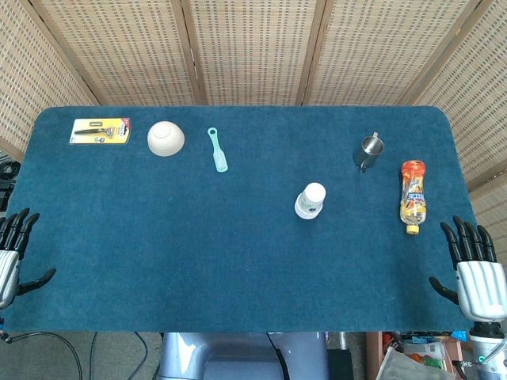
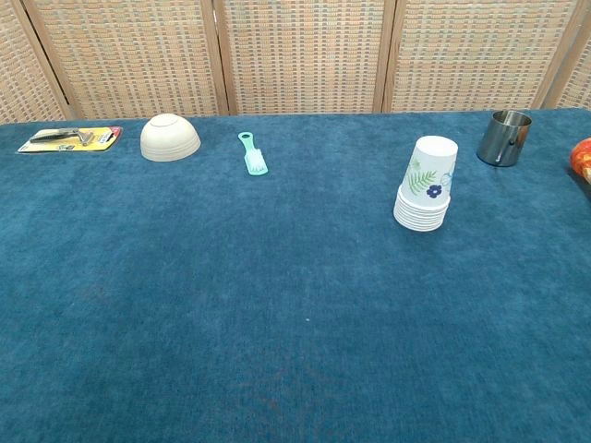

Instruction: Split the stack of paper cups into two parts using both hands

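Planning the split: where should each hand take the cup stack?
The cup stack stands upside down, rims bunched at the bottom. Likely one hand will grip the top cup's wall from the right; the other hand will pin the rims from the left.

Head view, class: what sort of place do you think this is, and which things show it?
Probably a robot test station, not a home: a blue felt-covered table, woven screens behind, unrelated props like the paper cup stack, and a robot hand on each side.
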Controlling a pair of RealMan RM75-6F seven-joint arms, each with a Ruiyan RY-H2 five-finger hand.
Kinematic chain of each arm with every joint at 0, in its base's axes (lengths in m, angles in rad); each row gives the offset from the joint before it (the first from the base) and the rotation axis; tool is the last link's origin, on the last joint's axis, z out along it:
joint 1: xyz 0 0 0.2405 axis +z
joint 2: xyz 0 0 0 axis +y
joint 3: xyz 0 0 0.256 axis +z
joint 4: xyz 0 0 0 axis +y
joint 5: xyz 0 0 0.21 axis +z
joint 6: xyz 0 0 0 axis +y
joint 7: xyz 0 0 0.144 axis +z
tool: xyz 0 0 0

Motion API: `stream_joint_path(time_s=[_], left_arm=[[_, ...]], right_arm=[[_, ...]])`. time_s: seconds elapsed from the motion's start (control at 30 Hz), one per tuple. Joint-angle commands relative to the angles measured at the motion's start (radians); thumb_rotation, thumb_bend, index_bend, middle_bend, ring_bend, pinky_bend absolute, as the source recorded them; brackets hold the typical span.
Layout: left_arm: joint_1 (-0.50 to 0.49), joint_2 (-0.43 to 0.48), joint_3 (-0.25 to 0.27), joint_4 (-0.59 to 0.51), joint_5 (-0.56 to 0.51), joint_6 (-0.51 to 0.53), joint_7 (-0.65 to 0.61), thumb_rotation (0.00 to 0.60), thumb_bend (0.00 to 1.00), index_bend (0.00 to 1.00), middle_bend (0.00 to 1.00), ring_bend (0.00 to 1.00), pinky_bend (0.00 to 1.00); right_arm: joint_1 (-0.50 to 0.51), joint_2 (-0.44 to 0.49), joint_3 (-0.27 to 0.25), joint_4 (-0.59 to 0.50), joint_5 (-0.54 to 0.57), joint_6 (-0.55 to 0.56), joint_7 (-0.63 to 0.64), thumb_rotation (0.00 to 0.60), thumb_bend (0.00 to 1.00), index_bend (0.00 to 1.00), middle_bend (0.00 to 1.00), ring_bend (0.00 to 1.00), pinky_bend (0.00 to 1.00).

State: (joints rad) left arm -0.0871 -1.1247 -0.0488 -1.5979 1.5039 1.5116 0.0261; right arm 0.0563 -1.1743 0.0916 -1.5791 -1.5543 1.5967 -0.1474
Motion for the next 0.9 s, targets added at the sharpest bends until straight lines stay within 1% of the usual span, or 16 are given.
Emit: stream_joint_path(time_s=[0.03, 0.23, 0.33, 0.4, 0.5, 0.53, 0.57, 0.63, 0.67, 0.77, 0.83, 0.9], left_arm=[[-0.001, 0.001, -0.001, -0.002, -0.003, -0.004, 0.003, 0.600, 0.21, 0.00, 0.00, 0.00, 0.00], [-0.003, -0.003, -0.001, -0.002, -0.004, -0.006, 0.006, 0.600, 0.21, 0.00, 0.00, 0.00, 0.00], [-0.007, -0.005, -0.005, 0.000, -0.012, -0.013, 0.005, 0.600, 0.21, 0.00, 0.00, 0.00, 0.00], [-0.010, -0.008, -0.008, 0.004, -0.019, -0.021, 0.009, 0.600, 0.21, 0.00, 0.00, 0.00, 0.00], [-0.014, -0.013, -0.013, 0.011, -0.032, -0.030, 0.011, 0.600, 0.21, 0.00, 0.00, 0.00, 0.00], [-0.017, -0.014, -0.014, 0.011, -0.037, -0.038, 0.005, 0.600, 0.21, 0.00, 0.00, 0.00, 0.00], [-0.019, -0.014, -0.016, 0.012, -0.038, -0.041, 0.003, 0.600, 0.21, 0.00, 0.00, 0.00, 0.00], [-0.021, -0.017, -0.018, 0.015, -0.041, -0.041, 0.005, 0.600, 0.21, 0.00, 0.00, 0.00, 0.00], [-0.021, -0.017, -0.019, 0.016, -0.041, -0.041, 0.005, 0.600, 0.21, 0.00, 0.00, 0.00, 0.00], [-0.020, -0.019, -0.023, 0.016, -0.051, -0.039, 0.009, 0.600, 0.21, 0.00, 0.00, 0.00, 0.00], [-0.019, -0.016, -0.025, 0.011, -0.063, -0.043, 0.013, 0.600, 0.21, 0.00, 0.00, 0.00, 0.00], [-0.019, -0.014, -0.026, 0.009, -0.068, -0.045, 0.017, 0.600, 0.21, 0.00, 0.00, 0.00, 0.00]], right_arm=[[0.001, 0.001, -0.001, -0.003, -0.002, -0.002, -0.003, 0.600, 0.00, 0.00, 0.00, 0.00, 0.00], [0.019, -0.003, 0.002, -0.009, -0.011, -0.022, 0.001, 0.600, 0.00, 0.00, 0.00, 0.00, 0.00], [0.061, 0.005, 0.018, -0.029, -0.021, -0.068, 0.018, 0.600, 0.00, 0.00, 0.00, 0.00, 0.00], [0.111, 0.019, 0.043, -0.051, -0.013, -0.126, 0.021, 0.600, 0.00, 0.00, 0.00, 0.00, 0.00], [0.197, 0.046, 0.091, -0.102, 0.033, -0.247, 0.037, 0.600, 0.00, 0.00, 0.00, 0.00, 0.00], [0.261, 0.047, 0.122, -0.147, 0.060, -0.334, 0.091, 0.600, 0.00, 0.00, 0.00, 0.00, 0.00], [0.310, 0.049, 0.148, -0.160, 0.094, -0.404, 0.119, 0.600, 0.00, 0.00, 0.00, 0.00, 0.00], [0.383, 0.042, 0.185, -0.151, 0.150, -0.494, 0.102, 0.600, 0.00, 0.00, 0.01, 0.00, 0.00], [0.398, 0.034, 0.193, -0.144, 0.164, -0.509, 0.090, 0.600, 0.00, 0.00, 0.03, 0.00, 0.01], [0.482, -0.030, 0.226, -0.098, 0.248, -0.578, 0.016, 0.600, 0.00, 0.02, 0.09, 0.00, 0.07], [0.533, -0.067, 0.237, -0.066, 0.319, -0.636, -0.025, 0.600, 0.00, 0.03, 0.09, 0.00, 0.09], [0.563, -0.091, 0.243, -0.043, 0.372, -0.664, -0.056, 0.600, 0.00, 0.04, 0.10, 0.00, 0.12]])
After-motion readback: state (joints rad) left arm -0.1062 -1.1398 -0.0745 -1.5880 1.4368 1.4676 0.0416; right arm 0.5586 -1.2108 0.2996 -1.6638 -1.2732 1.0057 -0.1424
